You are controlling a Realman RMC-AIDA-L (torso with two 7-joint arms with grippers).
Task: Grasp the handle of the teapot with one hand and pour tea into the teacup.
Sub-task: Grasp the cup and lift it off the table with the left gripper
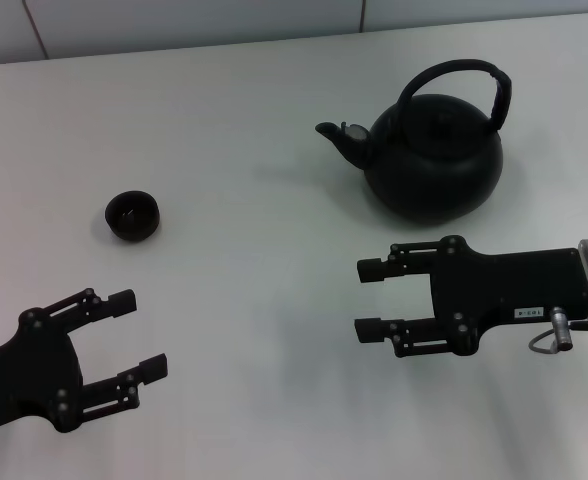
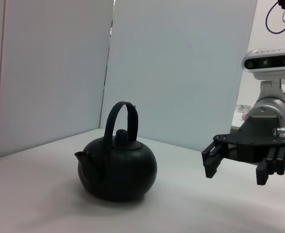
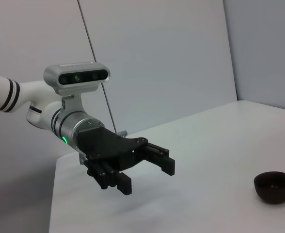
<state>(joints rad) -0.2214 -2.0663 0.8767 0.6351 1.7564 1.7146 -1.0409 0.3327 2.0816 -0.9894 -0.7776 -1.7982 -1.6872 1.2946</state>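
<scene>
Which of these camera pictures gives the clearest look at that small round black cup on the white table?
The head view: it looks down on the small round black handleless teacup, showing its whole rim and hollow, left of the teapot. The right wrist view shows the cup from the side, near the picture's edge. The left wrist view does not show it.

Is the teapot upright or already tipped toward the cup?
Upright. The teapot sits flat on the table, handle arched above, neither open gripper touching it.
</scene>
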